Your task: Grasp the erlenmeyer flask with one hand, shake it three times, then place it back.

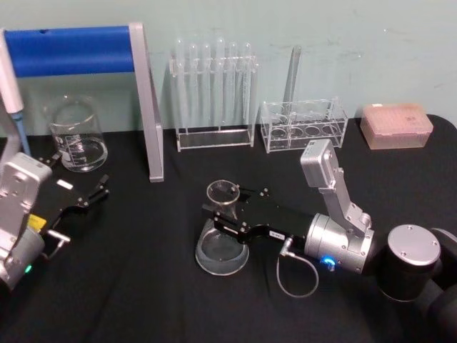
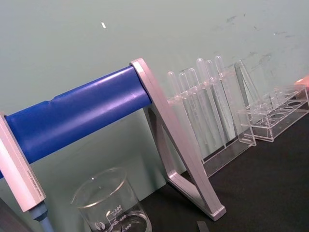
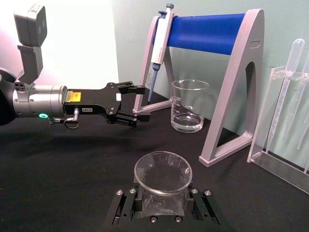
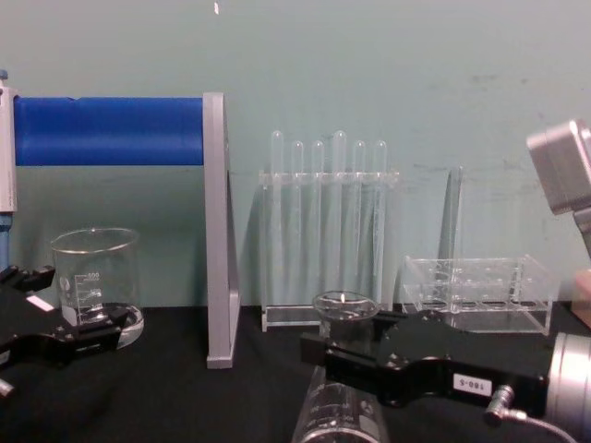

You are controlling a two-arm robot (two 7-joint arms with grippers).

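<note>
The erlenmeyer flask (image 1: 222,241) stands upright on the black table, a little right of centre, its wide base on the cloth. My right gripper (image 1: 227,212), the hand, reaches in from the right and is shut on the flask's neck just under the flared rim. In the right wrist view the flask (image 3: 162,172) rim sits between the two black fingers (image 3: 122,208). From the chest view the flask (image 4: 343,307) rises through the right gripper (image 4: 354,354). My left gripper (image 1: 80,173) rests open at the left near the beaker, and the right wrist view also catches this left gripper (image 3: 140,102).
A glass beaker (image 1: 77,136) stands back left under a blue-barred pipette stand (image 1: 146,107) holding a pipette (image 3: 159,41). A rack of test tubes (image 1: 214,93), a second clear rack (image 1: 303,127) and a pink tip box (image 1: 396,125) line the back.
</note>
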